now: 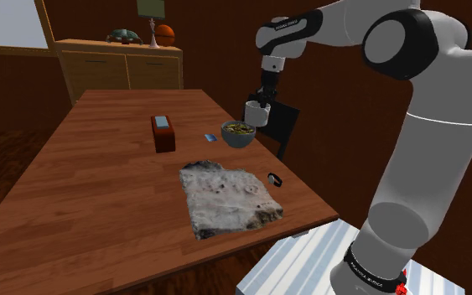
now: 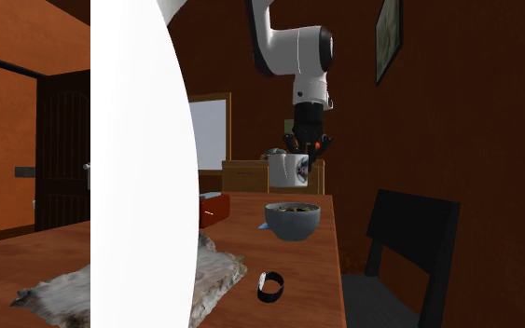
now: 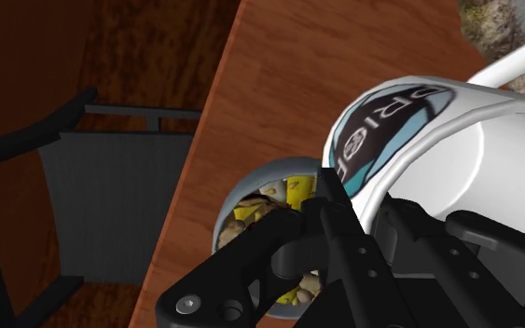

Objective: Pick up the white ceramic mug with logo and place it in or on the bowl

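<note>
My gripper (image 1: 265,101) is shut on the rim of a white mug (image 1: 257,112) with a teal and dark round logo. It holds the mug in the air just above a grey-blue bowl (image 1: 238,134) of yellowish food, toward the shoulder view's right. In the second exterior view the mug (image 2: 288,170) hangs upright under the gripper (image 2: 305,149), a clear gap above the bowl (image 2: 292,220). In the wrist view one black finger (image 3: 331,200) presses the mug (image 3: 437,140) outside its wall by the logo, with the bowl (image 3: 251,200) below.
The bowl stands near the far right edge of a wooden table (image 1: 100,184). A brown box (image 1: 163,132), a small blue card (image 1: 210,138), a mottled grey cloth (image 1: 225,198) and a black ring (image 1: 273,178) lie on it. A dark chair (image 1: 285,124) stands beside that edge.
</note>
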{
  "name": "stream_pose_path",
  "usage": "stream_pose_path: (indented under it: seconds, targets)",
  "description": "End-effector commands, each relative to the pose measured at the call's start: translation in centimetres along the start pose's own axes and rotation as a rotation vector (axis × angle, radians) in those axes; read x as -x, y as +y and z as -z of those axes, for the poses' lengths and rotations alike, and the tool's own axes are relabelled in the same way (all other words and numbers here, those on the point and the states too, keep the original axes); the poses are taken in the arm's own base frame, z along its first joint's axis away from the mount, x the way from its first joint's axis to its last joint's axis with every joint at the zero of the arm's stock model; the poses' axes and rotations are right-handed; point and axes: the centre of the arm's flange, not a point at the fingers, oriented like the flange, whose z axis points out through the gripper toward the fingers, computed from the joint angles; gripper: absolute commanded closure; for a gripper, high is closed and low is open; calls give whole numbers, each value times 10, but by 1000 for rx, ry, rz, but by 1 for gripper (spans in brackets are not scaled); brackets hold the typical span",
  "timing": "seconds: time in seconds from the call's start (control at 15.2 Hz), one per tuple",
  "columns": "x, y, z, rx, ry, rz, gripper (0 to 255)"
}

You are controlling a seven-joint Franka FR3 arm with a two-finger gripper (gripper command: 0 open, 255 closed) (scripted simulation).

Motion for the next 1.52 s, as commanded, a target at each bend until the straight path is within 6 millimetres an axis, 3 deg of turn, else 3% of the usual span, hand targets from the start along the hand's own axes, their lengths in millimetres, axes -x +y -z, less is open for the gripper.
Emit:
stream_pose_path:
  seconds: [0.0, 0.46, 1.45]
  targets:
    - [-22, 7, 3, 0, -1, 1, 255]
    - [-116, 32, 15, 0, -1, 1, 255]
    - [-116, 37, -64, 0, -1, 1, 255]
